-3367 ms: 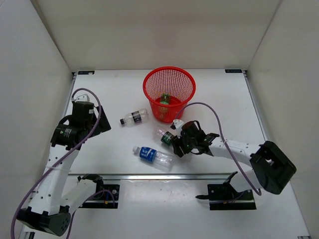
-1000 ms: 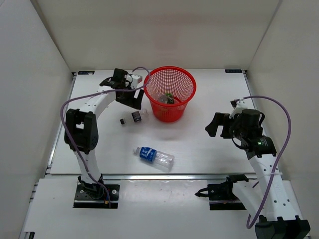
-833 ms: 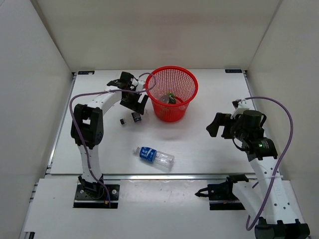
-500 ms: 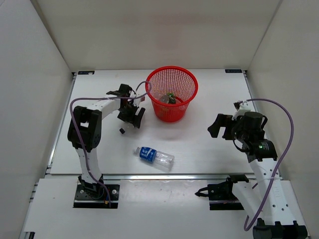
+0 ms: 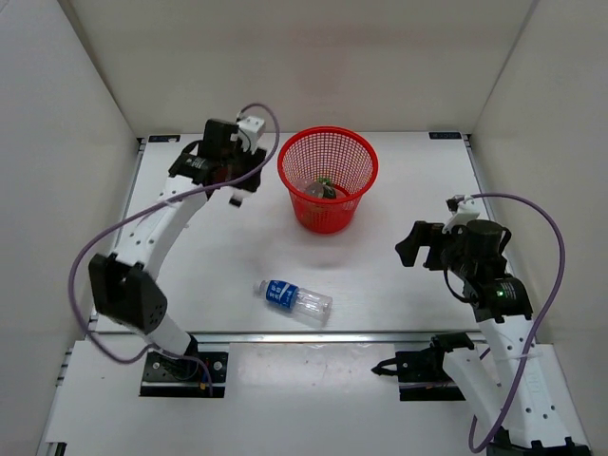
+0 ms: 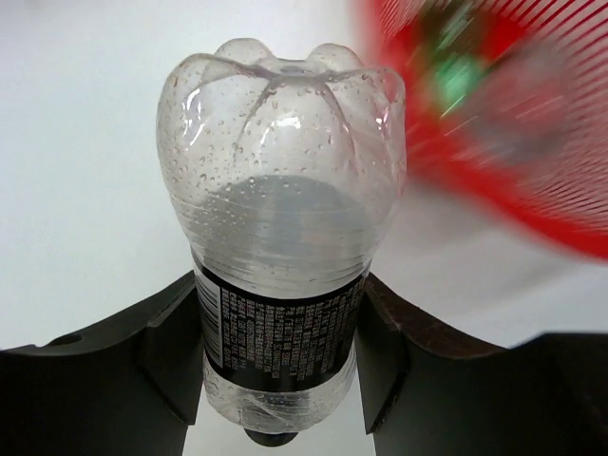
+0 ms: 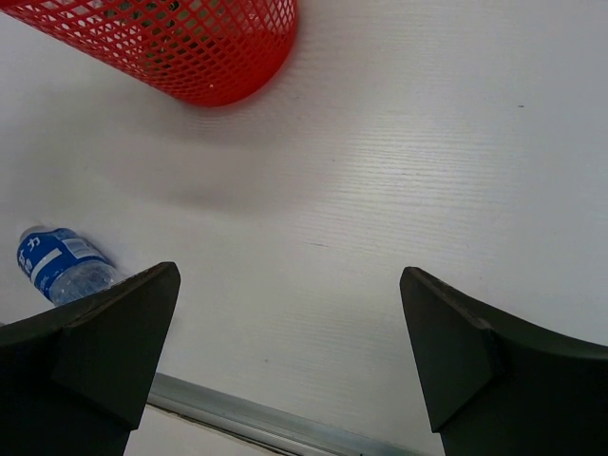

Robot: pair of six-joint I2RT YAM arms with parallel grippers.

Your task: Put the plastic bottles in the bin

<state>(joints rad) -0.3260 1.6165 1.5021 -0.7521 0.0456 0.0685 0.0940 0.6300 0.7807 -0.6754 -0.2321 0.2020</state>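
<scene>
The left hand [image 6: 281, 328] is clamped on a clear plastic bottle with a dark label [image 6: 280, 218], holding it just left of the round red plastic mesh basket [image 5: 329, 217]. Inside the basket lies a green-tinted bottle [image 5: 322, 187]. A clear blue-labelled plastic bottle [image 5: 293, 297] lies on the white desk [image 5: 408, 171]. The right hand [image 7: 293, 351] hovers with its fingers apart, empty.

The red mesh bin [image 7: 190, 47] fills the upper left of the frame. At the left edge lies a blue-labelled bottle [image 7: 62, 268] on the white table [image 7: 427, 142], partly behind one finger of the right gripper [image 7: 290, 285], whose jaws are spread wide. A metal rail [image 7: 247, 413] crosses the bottom.
</scene>
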